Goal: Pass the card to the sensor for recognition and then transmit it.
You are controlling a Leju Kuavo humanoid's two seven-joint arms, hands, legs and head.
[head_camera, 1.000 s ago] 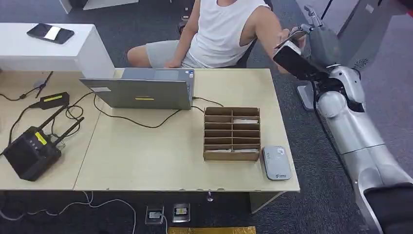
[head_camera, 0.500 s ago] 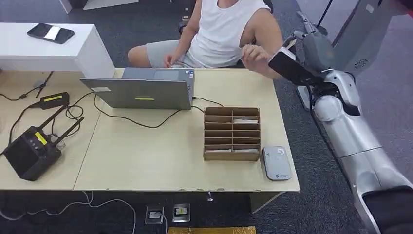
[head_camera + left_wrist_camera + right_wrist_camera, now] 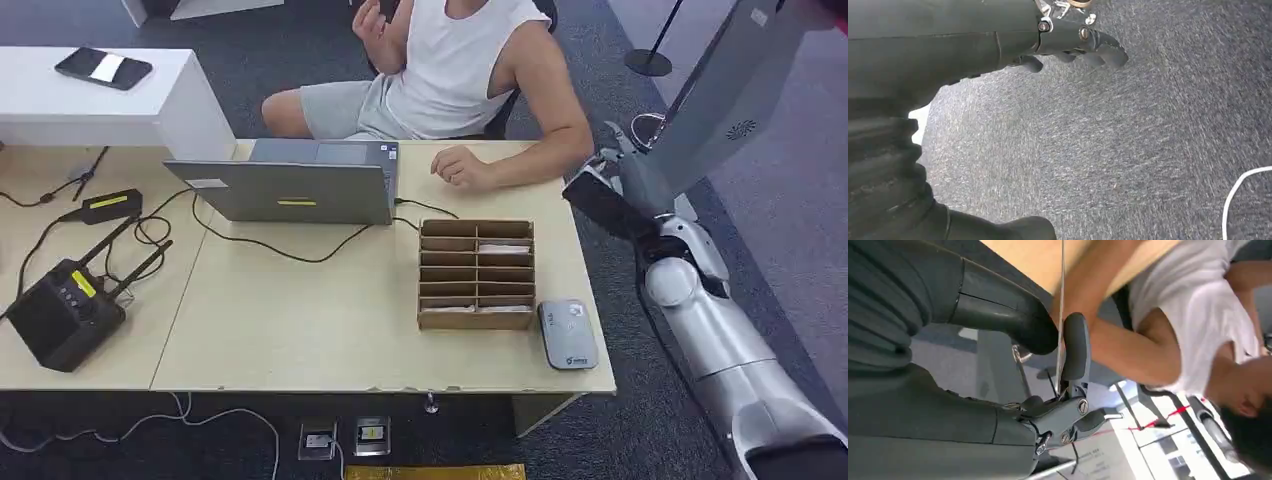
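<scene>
My right hand (image 3: 618,188) hovers just off the table's right edge, level with the far end of the cardboard organiser (image 3: 476,274). In the right wrist view a thin card (image 3: 1062,300) shows edge-on, pinched between the thick thumb (image 3: 1018,327) and a dark finger (image 3: 1075,347). The grey sensor pad (image 3: 568,334) lies flat near the table's front right corner, beside the organiser. My left hand (image 3: 1075,47) hangs over grey carpet and holds nothing, its fingers apart from the thumb.
A person in a white top sits behind the table, one hand (image 3: 460,165) resting on it close to my right hand. An open laptop (image 3: 300,182), cables and a black router (image 3: 65,312) occupy the left. A white side table (image 3: 170,110) stands at the far left.
My right arm came down from beside the person's raised hand to the table's right edge, with the card in my hand. The person's hand let go and dropped onto the table.
</scene>
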